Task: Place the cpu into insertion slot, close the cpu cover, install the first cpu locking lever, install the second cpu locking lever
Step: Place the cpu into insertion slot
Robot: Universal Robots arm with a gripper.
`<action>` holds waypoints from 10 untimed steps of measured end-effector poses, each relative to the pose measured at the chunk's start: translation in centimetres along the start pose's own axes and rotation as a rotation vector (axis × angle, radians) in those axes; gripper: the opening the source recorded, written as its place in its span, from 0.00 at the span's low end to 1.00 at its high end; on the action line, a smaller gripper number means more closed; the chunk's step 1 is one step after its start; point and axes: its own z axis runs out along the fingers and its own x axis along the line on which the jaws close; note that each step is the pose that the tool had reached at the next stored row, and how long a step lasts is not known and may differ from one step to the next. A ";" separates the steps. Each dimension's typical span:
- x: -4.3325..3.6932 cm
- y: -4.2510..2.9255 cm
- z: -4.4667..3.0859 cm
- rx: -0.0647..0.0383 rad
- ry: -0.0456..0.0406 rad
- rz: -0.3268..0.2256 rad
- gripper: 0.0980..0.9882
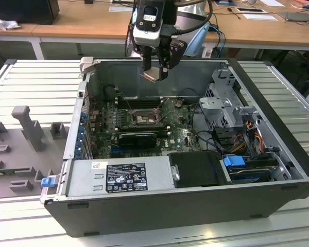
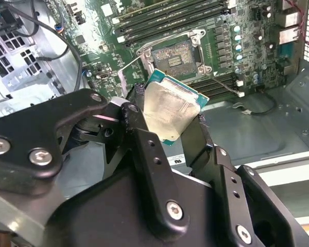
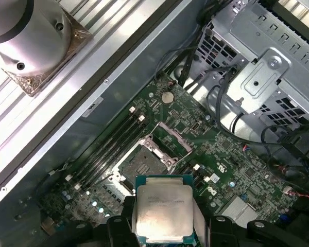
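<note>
Evidently, the step in hand is the first one, bringing the cpu (image 1: 154, 76) to the insertion slot (image 1: 143, 119). In the exterior view the claw (image 1: 155, 73) hangs above the back wall of the open computer case (image 1: 278, 154), well above the board. It is pinching the cpu by two opposite edges, and in the second wrist view one black finger (image 2: 140, 135) lies against the side of the chip (image 2: 171, 109), which is tilted. The slot (image 2: 176, 55) is not yet filled, and its dark centre is bare. In the first wrist view the cpu cover (image 3: 169, 154) seems to stand open just beside the slot (image 3: 140, 163).

To do this step well, the chip probably should be made level and its corners squared with the socket before it goes down. It should descend straight, with no sliding, because the contacts in the slot look delicate. The grip at the edges should stay light but sure.

As for containers, going from the exterior view's left: grey plastic holders (image 1: 28, 126) stand on the ribbed surface (image 1: 36, 82). Then comes the case. It holds a grey power supply (image 1: 118, 177) at the front, the green motherboard (image 1: 177, 135) in the middle, and a metal drive cage (image 1: 226, 103) with coloured cables (image 1: 250, 135) at the exterior view's right.
</note>
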 end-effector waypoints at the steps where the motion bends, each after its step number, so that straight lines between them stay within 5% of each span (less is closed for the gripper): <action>1: 0.00 0.00 0.00 0.000 -0.0002 0.003 0.48; 10: 0.01 -0.01 0.05 -0.002 -0.0101 0.114 0.48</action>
